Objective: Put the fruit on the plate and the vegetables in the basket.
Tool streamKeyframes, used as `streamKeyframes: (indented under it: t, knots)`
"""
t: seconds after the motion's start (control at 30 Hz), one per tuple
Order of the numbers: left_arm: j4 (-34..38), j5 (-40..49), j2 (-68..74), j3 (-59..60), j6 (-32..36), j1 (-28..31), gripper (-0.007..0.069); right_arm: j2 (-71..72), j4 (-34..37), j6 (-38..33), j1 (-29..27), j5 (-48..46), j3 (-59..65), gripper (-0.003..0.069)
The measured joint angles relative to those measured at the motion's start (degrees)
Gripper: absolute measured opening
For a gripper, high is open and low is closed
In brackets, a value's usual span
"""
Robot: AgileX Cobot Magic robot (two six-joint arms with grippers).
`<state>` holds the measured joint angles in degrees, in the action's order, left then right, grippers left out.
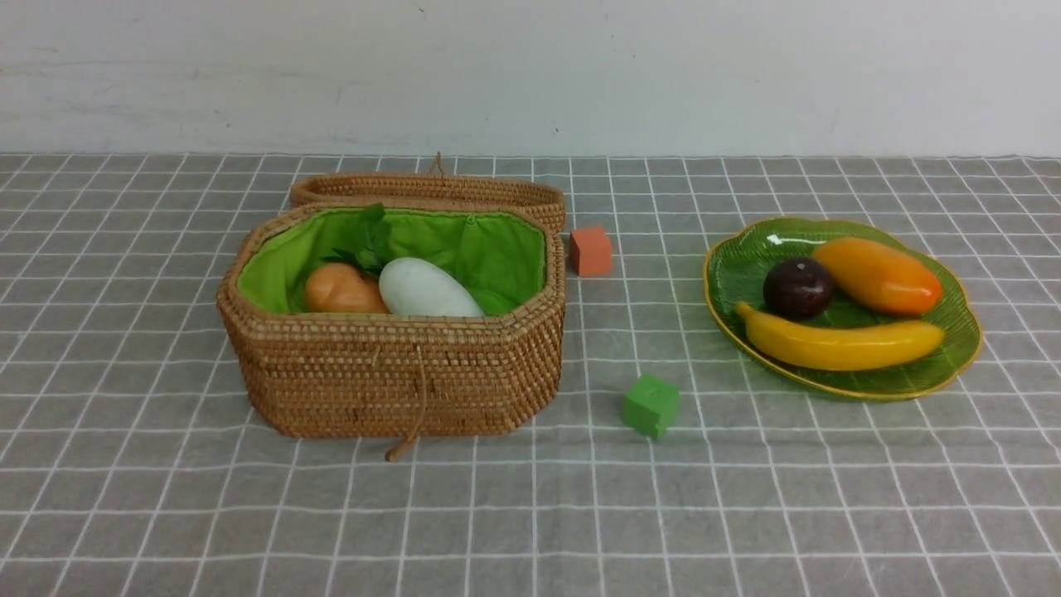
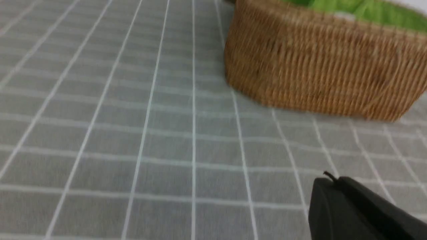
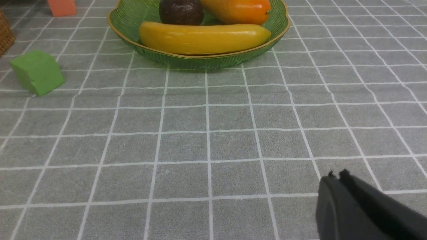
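On the green plate [image 1: 961,348] [image 3: 133,13] lie the yellow banana [image 1: 841,344] [image 3: 203,38], the dark plum [image 1: 797,287] [image 3: 181,11] and the orange mango [image 1: 879,274] [image 3: 238,8]. The open wicker basket [image 1: 390,381] [image 2: 320,76] holds a tan potato [image 1: 341,290] and a white radish [image 1: 427,290] with green leaves; anything else inside is hidden. Neither arm shows in the front view. My left gripper [image 2: 332,181] is shut and empty, over bare cloth near the basket. My right gripper [image 3: 335,176] is shut and empty, well short of the plate.
A small orange cube [image 1: 590,250] [image 3: 61,7] sits just right of the basket's back corner. A small green cube [image 1: 651,405] [image 3: 37,71] lies between basket and plate, nearer the front. The basket lid [image 1: 431,189] lies open behind it. A grey checked cloth [image 1: 530,514] covers the table.
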<state>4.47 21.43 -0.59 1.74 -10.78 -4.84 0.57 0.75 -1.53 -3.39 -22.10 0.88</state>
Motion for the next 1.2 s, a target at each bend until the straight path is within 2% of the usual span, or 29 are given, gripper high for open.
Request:
streamKeyframes:
  t: [0.23, 1.2]
  knots:
    - [0.0, 0.6, 0.0, 0.1, -5.1, 0.0, -0.0013, 0.0, 0.0, 0.0, 0.0, 0.0, 0.0, 0.0009]
    - [0.0, 0.6, 0.0, 0.1, -5.5, 0.0, -0.0013, 0.0, 0.0, -0.1, 0.0, 0.0, 0.0, 0.0047]
